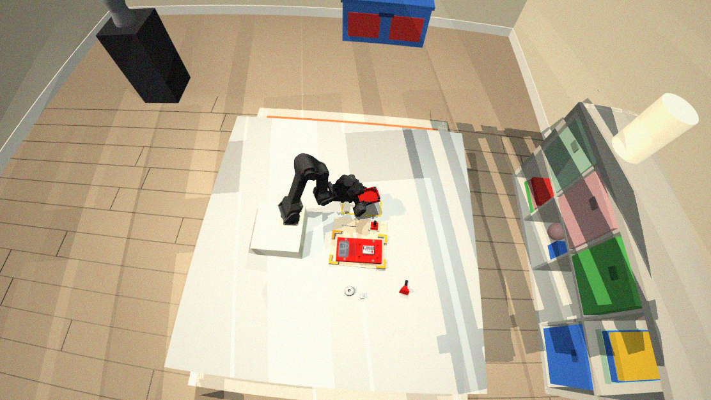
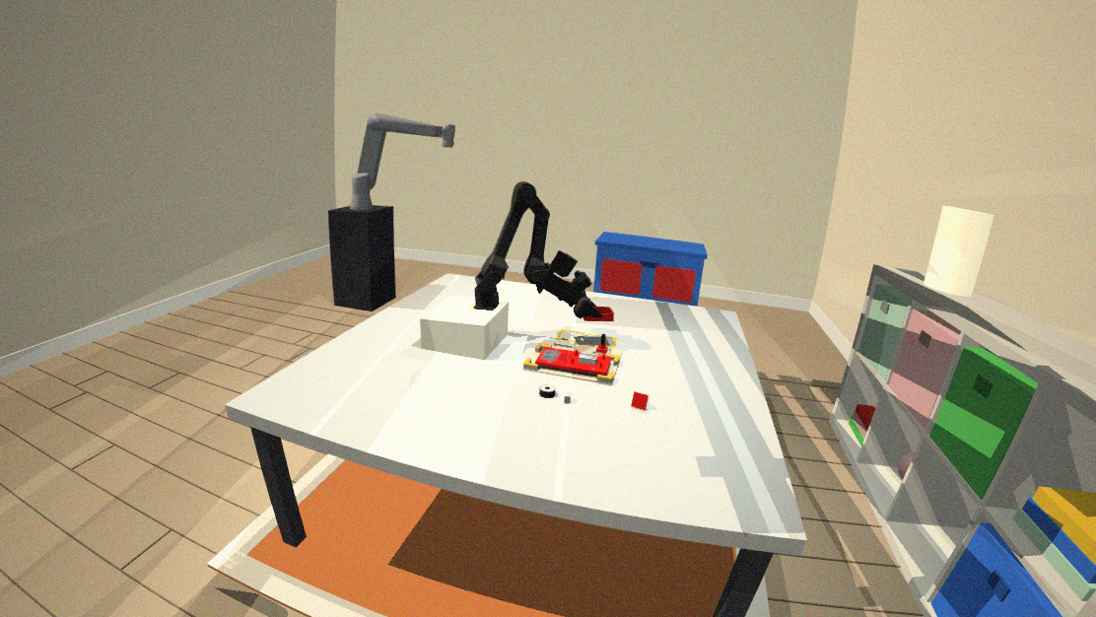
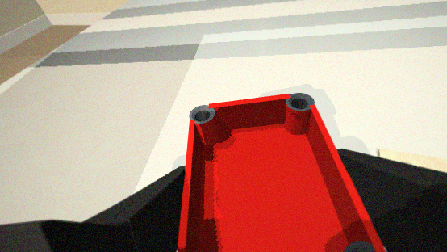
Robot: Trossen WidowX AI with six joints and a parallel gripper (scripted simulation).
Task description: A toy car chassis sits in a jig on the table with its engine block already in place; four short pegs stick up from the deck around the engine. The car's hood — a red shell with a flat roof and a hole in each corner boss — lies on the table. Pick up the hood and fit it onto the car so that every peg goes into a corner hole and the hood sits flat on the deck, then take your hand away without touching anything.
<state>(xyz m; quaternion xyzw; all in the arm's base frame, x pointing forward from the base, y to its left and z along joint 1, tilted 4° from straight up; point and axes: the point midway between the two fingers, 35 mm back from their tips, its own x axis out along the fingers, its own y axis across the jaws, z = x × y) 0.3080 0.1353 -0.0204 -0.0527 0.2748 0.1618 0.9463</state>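
The red hood [image 1: 368, 195] [image 2: 601, 313] [image 3: 266, 174] is held in the air at the far side of the jig. Its hollow side and grey-ringed corner holes face the wrist camera; the near end is cut off in that view. My gripper [image 1: 362, 197] [image 2: 588, 309] [image 3: 259, 166] is shut on the hood, one dark finger at each long side. The red chassis [image 1: 351, 254] [image 2: 558, 363] lies in the jig with yellow corners [image 1: 382, 266] [image 2: 604, 377]. The engine block [image 1: 367, 249] [image 2: 587, 358] sits on its deck. The pegs are too small to make out clearly.
A yellow outline [image 1: 381, 209] lies below the hood. A red part with a black top [image 1: 374, 225] [image 2: 601, 348] stands between outline and chassis. Nearer are a wheel-like ring [image 1: 350, 290] [image 2: 546, 391], a small grey block [image 1: 362, 295] [image 2: 567, 398] and another red part [image 1: 404, 290] [image 2: 639, 400].
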